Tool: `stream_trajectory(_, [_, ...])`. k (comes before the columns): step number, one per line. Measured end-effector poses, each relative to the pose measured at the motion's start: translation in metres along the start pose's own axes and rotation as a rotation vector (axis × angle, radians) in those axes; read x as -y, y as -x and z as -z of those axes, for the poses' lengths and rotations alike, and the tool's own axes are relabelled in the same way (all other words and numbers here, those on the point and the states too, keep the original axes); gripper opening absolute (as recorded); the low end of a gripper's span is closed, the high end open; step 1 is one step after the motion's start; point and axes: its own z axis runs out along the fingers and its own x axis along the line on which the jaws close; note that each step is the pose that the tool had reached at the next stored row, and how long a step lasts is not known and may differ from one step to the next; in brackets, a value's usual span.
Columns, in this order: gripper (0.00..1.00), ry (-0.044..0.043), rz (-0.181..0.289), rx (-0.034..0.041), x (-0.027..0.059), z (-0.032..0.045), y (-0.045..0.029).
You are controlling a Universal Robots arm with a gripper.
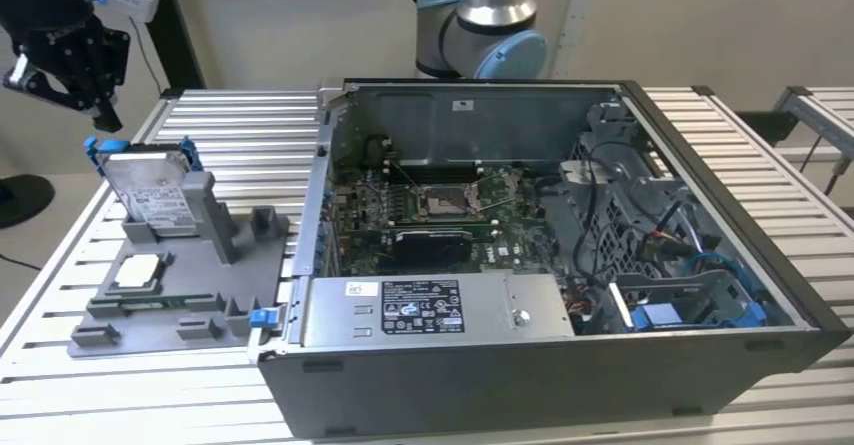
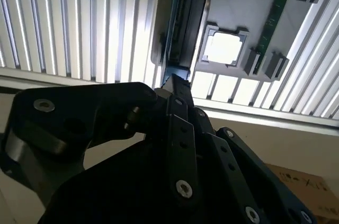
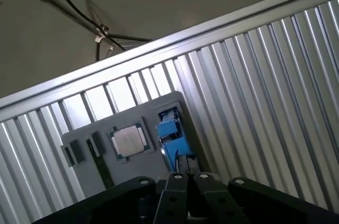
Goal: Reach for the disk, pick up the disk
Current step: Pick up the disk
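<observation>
- On the exterior view's left of the table, the flat silver metal disk with a white label and a blue plastic frame (image 1: 150,193) stands up in a slot of the flat grey plastic holder (image 1: 187,265).
- The disk leans back a little. Its label face looks toward the camera in the exterior view.
- Its long side seems to go up and down on a slant. Its top edge, with a blue corner at each end, runs from the exterior view's left to its right.
- In both wrist views the disk (image 2: 185,17) (image 3: 170,136) shows from above as a thin strip, edge up.
- The black gripper (image 1: 103,117) hangs in the air above the disk, toward the exterior view's left. It is near the disk and does not touch it.
- The jaws look closed together, tip against tip, in both wrist views (image 2: 176,83) (image 3: 186,173). They hold nothing.
- The air over the disk's top edge is open.
- A small square silver chip (image 1: 140,273) lies flat on the holder, in front of the disk.
- The big open grey computer case (image 1: 534,375) sits just beside the holder on the exterior view's right. Grey posts on the holder stand between the disk and the case.
- The ribbed silver metal table (image 1: 227,125) ends close to the holder on the exterior view's left, past the disk.
</observation>
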Motion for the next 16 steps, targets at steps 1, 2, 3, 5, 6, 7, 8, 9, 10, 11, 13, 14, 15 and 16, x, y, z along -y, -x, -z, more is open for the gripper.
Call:
stream_trajectory(1, [0.0, 0.0, 0.017, -0.0002, 0.0, 0.0001, 0.0])
stream_trajectory(2, [0.0, 0.0003, 0.036, -0.0007, -0.0001, 0.0002, 0.0001])
stream_trajectory(3, [0.0, 0.0007, 0.053, -0.0013, -0.0001, 0.0004, 0.0001])
stream_trajectory(5, [0.0, 0.0011, 0.091, -0.0021, -0.0001, 0.0004, 0.0])
stream_trajectory(6, [0.0, 0.0012, 0.109, -0.0024, -0.0001, 0.0003, 0.0])
stream_trajectory(7, [0.0, 0.0012, 0.127, -0.0028, -0.0001, 0.0004, 0.0001])
stream_trajectory(8, [0.0, 0.001, 0.142, -0.003, -0.0002, 0.0004, 0.0001])
stream_trajectory(9, [0.0, 0.0007, 0.157, -0.0032, -0.0002, 0.0004, 0.0001])
stream_trajectory(10, [0.0, 0.0002, 0.173, -0.0033, -0.0003, 0.0004, 0.0])
stream_trajectory(11, [0.0, -0.0002, 0.188, -0.0035, -0.0005, 0.0004, -0.0001])
stream_trajectory(13, [0.0, -0.001, 0.216, -0.0037, -0.001, 0.0004, -0.0004])
stream_trajectory(14, [0.0, -0.0016, 0.229, -0.0037, -0.0012, 0.0003, -0.0005])
stream_trajectory(15, [0.0, -0.0018, 0.242, -0.0039, -0.0013, 0.0004, -0.0007])
stream_trajectory(16, [0.0, -0.002, 0.255, -0.0041, -0.0015, 0.0004, -0.0008])
